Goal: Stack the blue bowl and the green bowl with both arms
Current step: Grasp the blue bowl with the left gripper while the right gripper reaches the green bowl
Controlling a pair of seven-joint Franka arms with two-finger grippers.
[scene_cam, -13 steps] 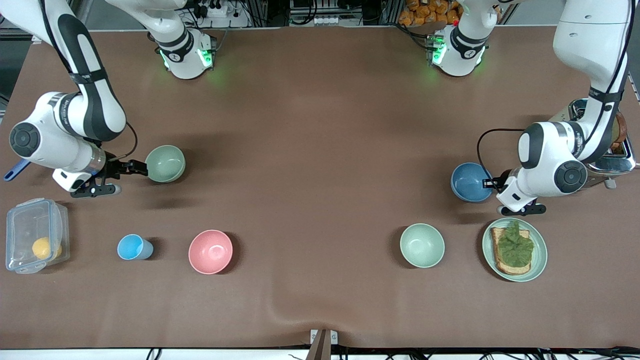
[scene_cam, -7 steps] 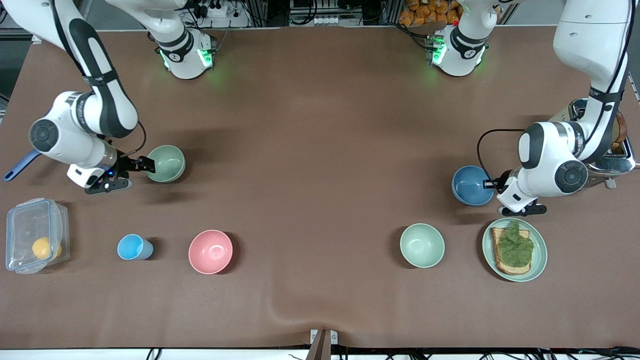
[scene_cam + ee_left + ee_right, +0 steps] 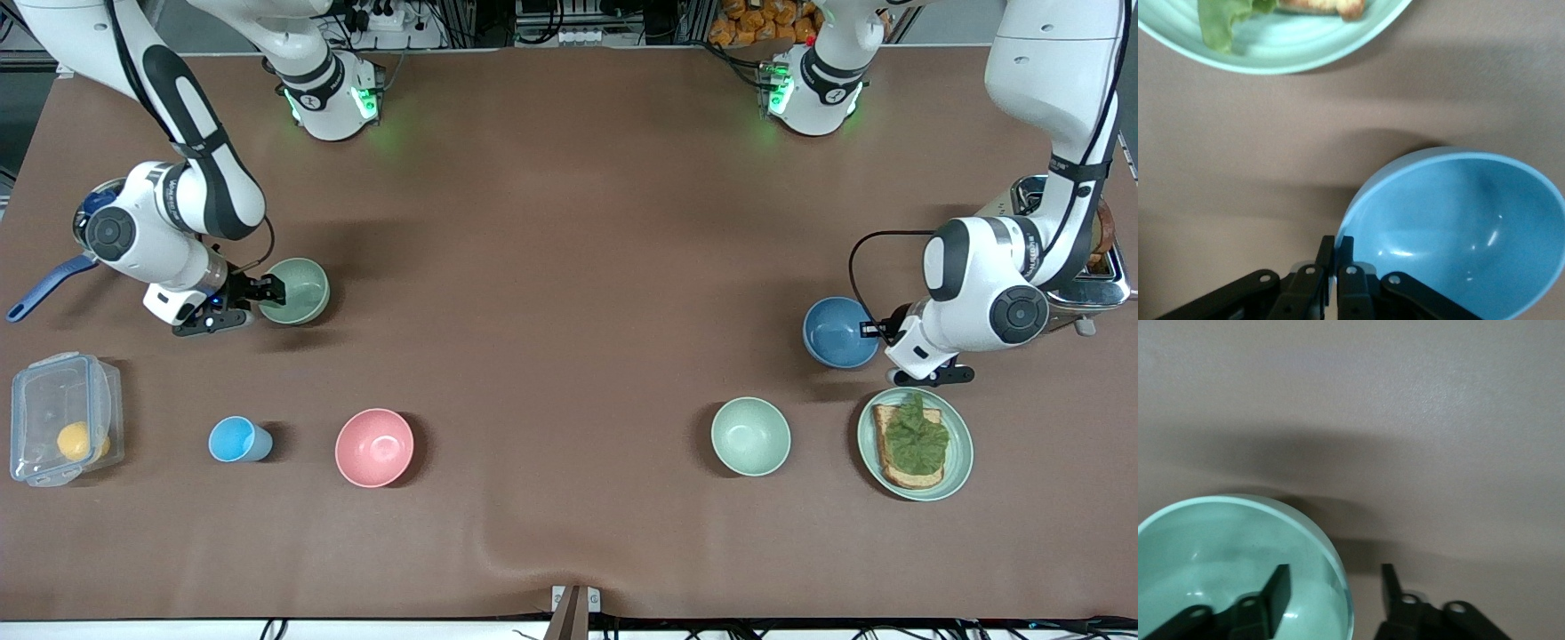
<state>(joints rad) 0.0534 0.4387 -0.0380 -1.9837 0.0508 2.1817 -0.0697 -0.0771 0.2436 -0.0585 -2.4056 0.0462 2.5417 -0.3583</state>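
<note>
The green bowl (image 3: 298, 291) stands upright toward the right arm's end of the table. My right gripper (image 3: 269, 292) is low at its rim and open. In the right wrist view one finger (image 3: 1277, 595) is inside the green bowl (image 3: 1211, 567) and the other finger (image 3: 1389, 584) is outside, with the rim between them and gaps on both sides. The blue bowl (image 3: 838, 332) sits toward the left arm's end. My left gripper (image 3: 876, 332) is shut on its rim, as the left wrist view shows: left gripper (image 3: 1336, 252), blue bowl (image 3: 1458, 227).
A mint-green bowl (image 3: 751, 436) and a green plate (image 3: 956, 462) with toast lie nearer the camera than the blue bowl. A pink bowl (image 3: 374, 447), a light-blue cup (image 3: 236, 439) and a clear box (image 3: 62, 429) lie nearer than the green bowl. A toaster (image 3: 1089, 276) stands beside the left arm.
My right gripper has slid toward the green bowl until its fingers straddle the rim, and they have narrowed. My left gripper has closed on the blue bowl's rim.
</note>
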